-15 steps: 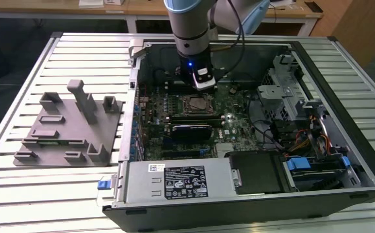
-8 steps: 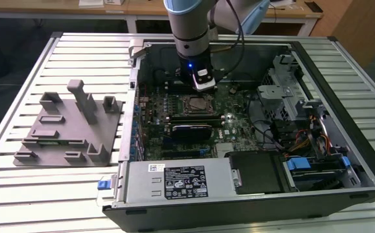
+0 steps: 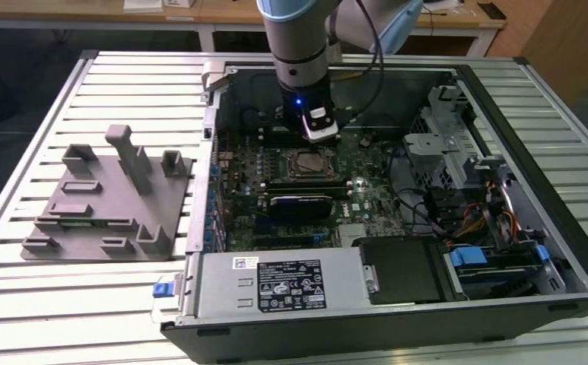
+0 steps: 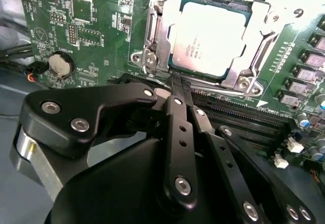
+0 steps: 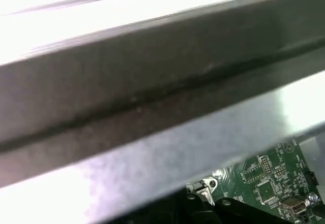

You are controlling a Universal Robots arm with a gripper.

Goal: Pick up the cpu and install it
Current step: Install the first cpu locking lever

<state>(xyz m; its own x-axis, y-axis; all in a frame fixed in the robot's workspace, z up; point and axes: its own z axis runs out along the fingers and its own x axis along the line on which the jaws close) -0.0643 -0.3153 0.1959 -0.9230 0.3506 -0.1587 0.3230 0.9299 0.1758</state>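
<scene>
Cpu [image 4: 213,36] seated in the motherboard [image 4: 86,26] socket. Gripper [image 4: 179,89] just beside it, fingers [image 4: 176,132] pressed together, gripping nothing. Arm over the open computer case [image 3: 537,251].

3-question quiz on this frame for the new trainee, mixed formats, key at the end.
1. True or false: the cpu lies in its socket on the motherboard, not in the gripper.
2. Multiple choice: in the exterior view, the grey fixture plate sits
A. inside the computer case
B. on the slatted table, at the case's left in the exterior view
C. on top of the black drive bay
3. Fill in: in the second wrist view, the gripper's fingers are pressed ____ with nothing between them.

Key: 1 true; 2 B; 3 together
</scene>
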